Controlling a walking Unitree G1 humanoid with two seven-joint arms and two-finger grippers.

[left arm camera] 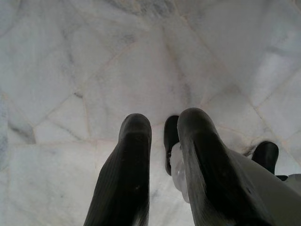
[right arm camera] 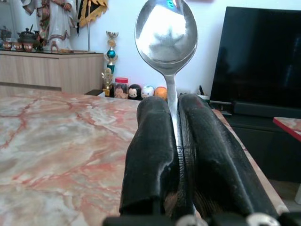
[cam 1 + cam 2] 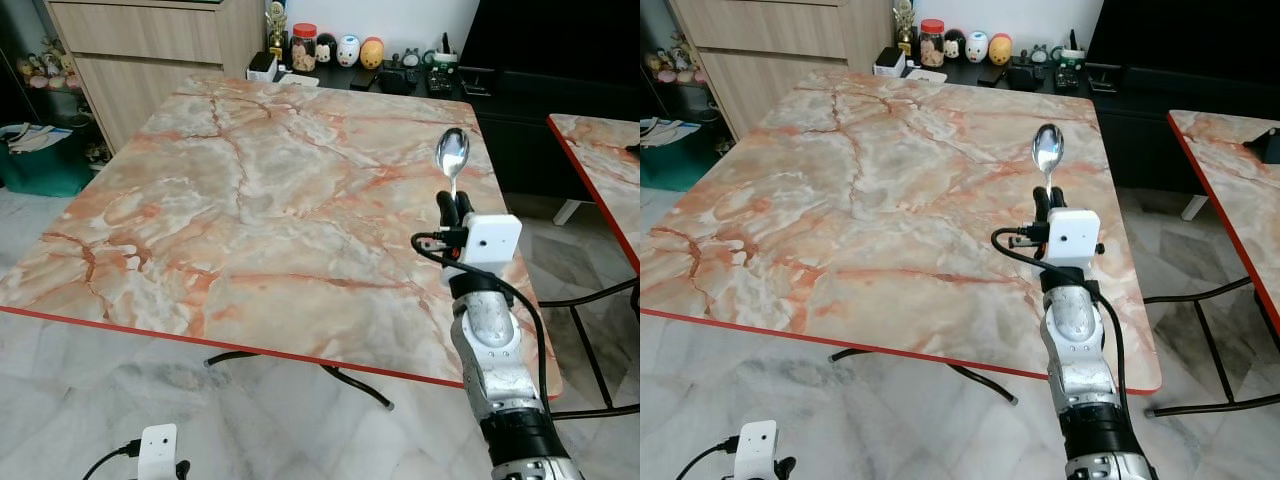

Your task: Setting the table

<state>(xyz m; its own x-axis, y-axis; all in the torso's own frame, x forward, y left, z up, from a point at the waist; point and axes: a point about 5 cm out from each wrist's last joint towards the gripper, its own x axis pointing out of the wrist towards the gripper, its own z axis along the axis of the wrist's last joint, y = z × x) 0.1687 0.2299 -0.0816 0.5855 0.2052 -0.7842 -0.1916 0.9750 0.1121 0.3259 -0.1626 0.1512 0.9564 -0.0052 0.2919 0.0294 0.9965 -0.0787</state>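
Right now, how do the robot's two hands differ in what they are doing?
The right hand is raised over the marble table, while the left hand hangs low over the pale floor. The right hand is shut on a spoon, its bowl pointing up past the fingertips; the left hand holds nothing, its fingers slightly apart. Both have two long black fingers.

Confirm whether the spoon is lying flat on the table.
No: the right gripper holds the spoon upright above the table.
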